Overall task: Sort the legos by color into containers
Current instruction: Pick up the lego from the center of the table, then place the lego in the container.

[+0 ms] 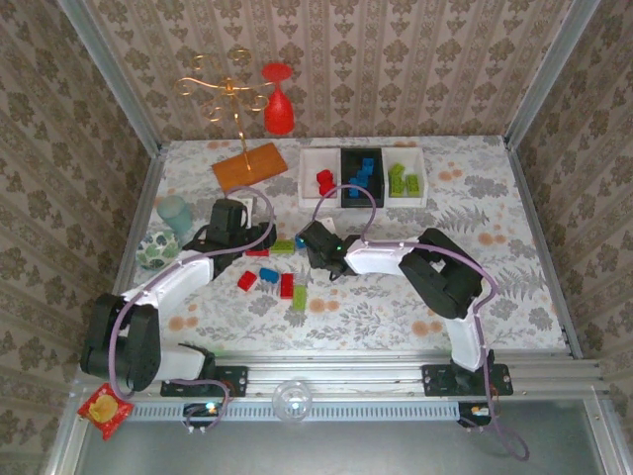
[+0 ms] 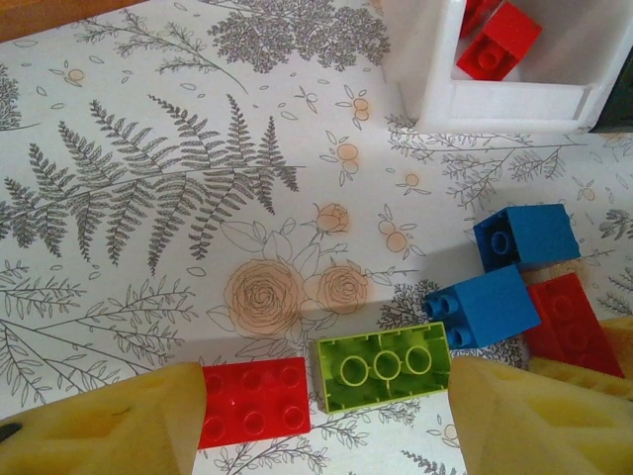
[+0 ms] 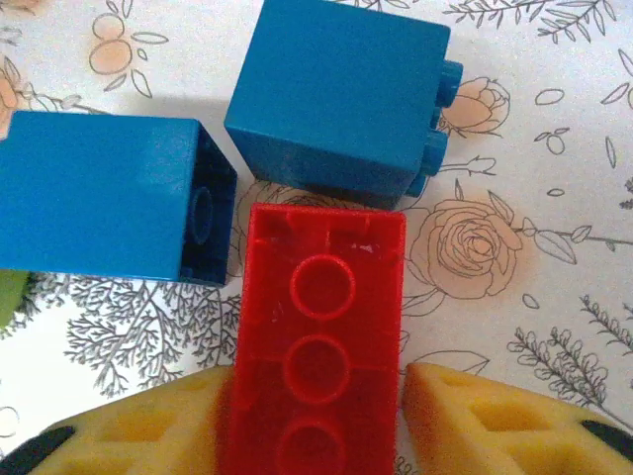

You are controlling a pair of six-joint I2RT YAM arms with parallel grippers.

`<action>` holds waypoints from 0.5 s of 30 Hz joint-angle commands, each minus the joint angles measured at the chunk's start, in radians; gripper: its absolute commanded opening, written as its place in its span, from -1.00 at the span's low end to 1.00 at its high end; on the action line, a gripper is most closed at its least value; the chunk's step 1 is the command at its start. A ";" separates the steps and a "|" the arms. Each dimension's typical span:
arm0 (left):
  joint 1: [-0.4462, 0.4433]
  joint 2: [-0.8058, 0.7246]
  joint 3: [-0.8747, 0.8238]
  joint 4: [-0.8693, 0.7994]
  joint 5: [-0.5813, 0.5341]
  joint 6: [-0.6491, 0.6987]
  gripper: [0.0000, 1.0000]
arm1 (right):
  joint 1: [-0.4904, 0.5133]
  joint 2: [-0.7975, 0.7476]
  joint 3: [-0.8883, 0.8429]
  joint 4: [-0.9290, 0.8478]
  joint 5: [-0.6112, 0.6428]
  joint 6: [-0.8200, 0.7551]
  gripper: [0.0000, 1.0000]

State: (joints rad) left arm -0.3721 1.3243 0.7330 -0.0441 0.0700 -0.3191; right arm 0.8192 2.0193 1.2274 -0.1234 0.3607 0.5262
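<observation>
Your right gripper (image 3: 315,381) clamps the red brick (image 3: 321,297) at lower centre; the blue brick (image 3: 336,99) butting its upper end may drag along. Left gripper (image 2: 326,376) stands apart.

Side by side at the far end: left white tray (image 1: 315,158) holding red bricks (image 1: 323,182); black tray (image 1: 354,158) holding blue bricks (image 1: 362,174); right white tray (image 1: 407,155) holding lime green bricks (image 1: 404,180); loose, nearer in: long red brick (image 3: 316,346) underside up, its end just beside two blue cubes (image 3: 341,99) tipped on their sides; lime green long brick (image 2: 384,365) underside up, just beside a studs-up red long brick (image 2: 253,401); nearer still, a loose cluster (image 1: 287,285) of red, blue and green pieces
</observation>
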 commanded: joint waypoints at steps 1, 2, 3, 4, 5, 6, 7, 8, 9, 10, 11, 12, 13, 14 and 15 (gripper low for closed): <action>0.002 0.001 -0.011 0.035 0.025 -0.012 0.35 | 0.005 0.011 0.007 -0.030 0.036 0.003 -0.19; 0.002 0.004 -0.011 0.037 0.029 -0.013 0.35 | 0.005 -0.002 0.000 -0.031 0.048 0.001 -0.23; 0.003 0.007 -0.009 0.039 0.032 -0.014 0.35 | 0.005 -0.024 -0.013 -0.029 0.062 -0.007 -0.28; 0.002 0.009 -0.010 0.042 0.032 -0.015 0.35 | 0.005 -0.054 -0.027 -0.025 0.080 -0.016 -0.32; 0.002 0.010 -0.011 0.043 0.035 -0.017 0.35 | 0.000 -0.081 -0.041 -0.025 0.093 -0.024 -0.34; 0.002 0.009 -0.011 0.044 0.035 -0.017 0.35 | -0.004 -0.118 -0.057 -0.017 0.103 -0.037 -0.36; 0.002 0.009 -0.012 0.044 0.036 -0.017 0.35 | -0.009 -0.154 -0.078 0.007 0.106 -0.057 -0.36; 0.002 0.007 -0.012 0.047 0.036 -0.018 0.35 | -0.015 -0.184 -0.093 0.034 0.102 -0.075 -0.36; 0.002 0.006 -0.012 0.048 0.036 -0.018 0.35 | -0.023 -0.210 -0.104 0.067 0.091 -0.095 -0.36; 0.003 0.005 -0.012 0.049 0.037 -0.018 0.35 | -0.038 -0.224 -0.103 0.096 0.068 -0.110 -0.36; 0.002 0.004 -0.012 0.049 0.037 -0.020 0.35 | -0.053 -0.228 -0.095 0.116 0.051 -0.118 -0.36; 0.002 0.003 -0.012 0.049 0.039 -0.020 0.35 | -0.071 -0.224 -0.080 0.134 0.030 -0.126 -0.36; 0.002 0.000 -0.013 0.050 0.040 -0.018 0.35 | -0.085 -0.215 -0.062 0.149 0.015 -0.137 -0.36; 0.002 -0.002 -0.016 0.051 0.038 -0.013 0.35 | -0.097 -0.202 -0.038 0.159 0.004 -0.152 -0.36; 0.002 -0.002 -0.019 0.052 0.033 -0.005 0.35 | -0.108 -0.185 -0.008 0.163 0.000 -0.165 -0.35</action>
State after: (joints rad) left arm -0.3721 1.3285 0.7322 -0.0082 0.0940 -0.3218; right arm 0.7418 1.8168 1.1599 -0.0387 0.3836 0.4202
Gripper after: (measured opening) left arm 0.676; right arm 0.343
